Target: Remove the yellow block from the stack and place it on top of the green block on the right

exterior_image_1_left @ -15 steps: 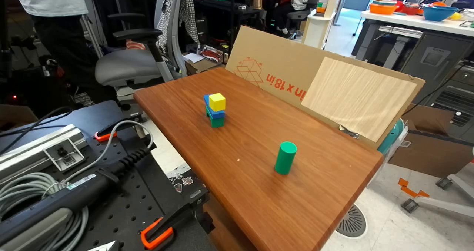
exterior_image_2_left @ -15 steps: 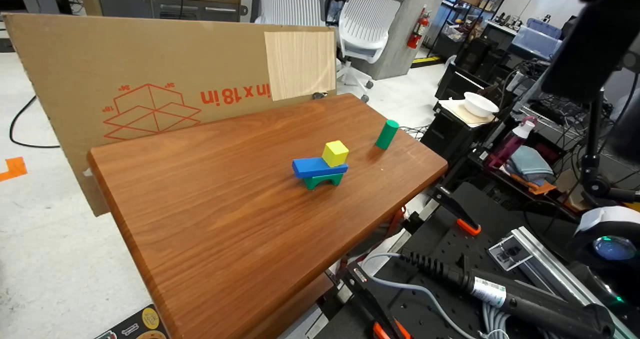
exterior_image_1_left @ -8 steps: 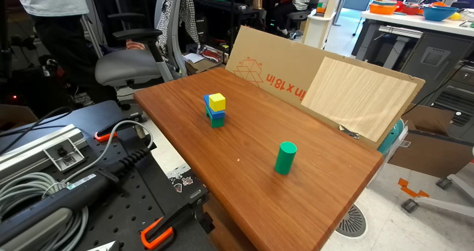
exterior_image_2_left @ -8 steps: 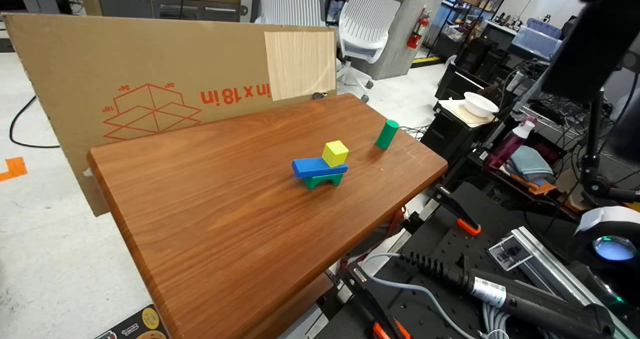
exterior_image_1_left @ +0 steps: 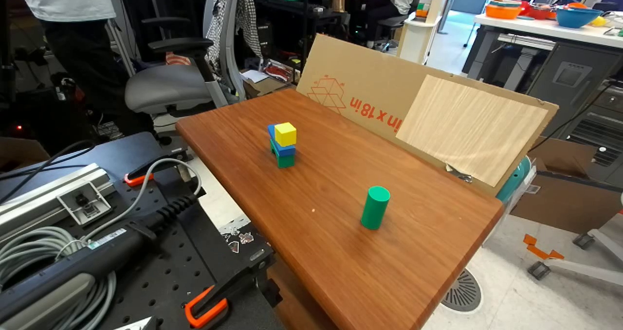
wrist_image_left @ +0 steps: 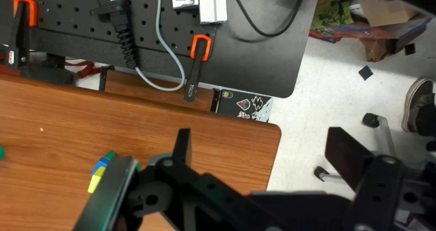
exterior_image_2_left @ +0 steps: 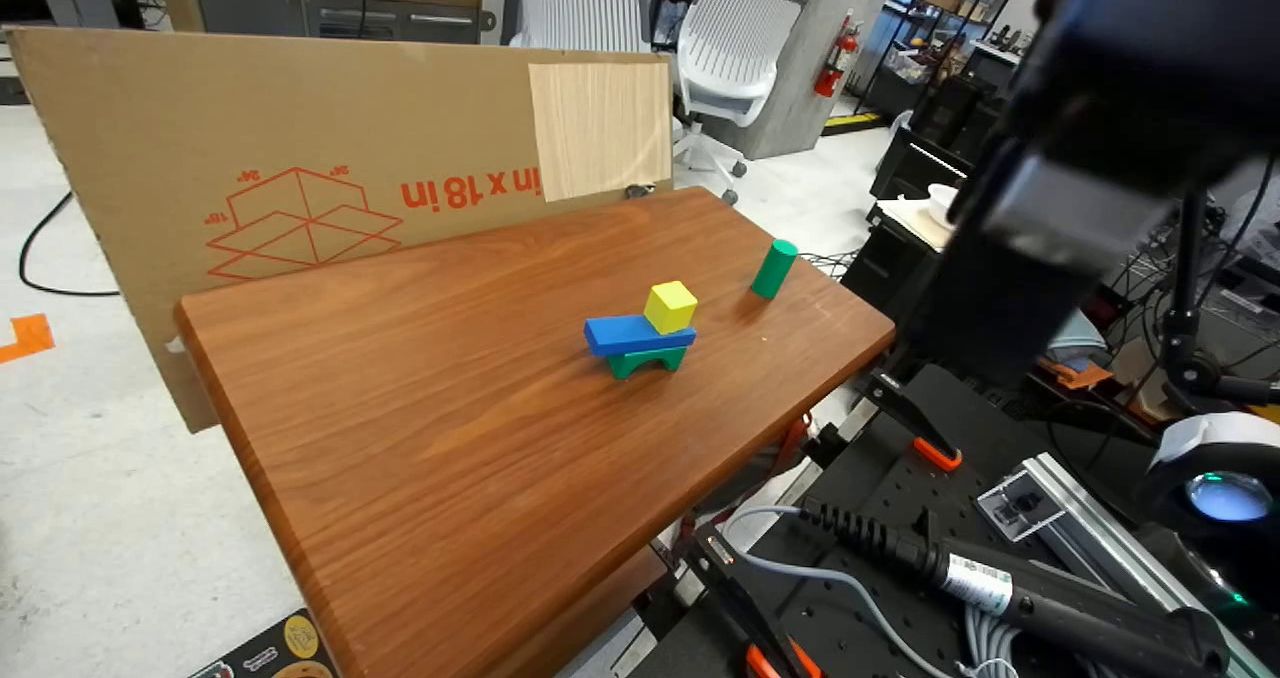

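Note:
The yellow block sits on one end of a flat blue block, which lies on a green arch block; this is the stack. The yellow block also shows in an exterior view and in the wrist view, partly hidden there by a gripper part. The green block, an upright cylinder, stands apart from the stack, and also shows in an exterior view and at the wrist view's left edge. My gripper is open and empty, high above the table's end, away from the blocks.
The wooden table has a cardboard sheet along its far side. A black pegboard bench with orange clamps, a cable and a tool adjoins the near side. My blurred dark arm fills the upper right of an exterior view.
In an exterior view my arm has swung in from the upper right, leftward and down. A dark part now shows at the top left in an exterior view. The blocks have not moved.

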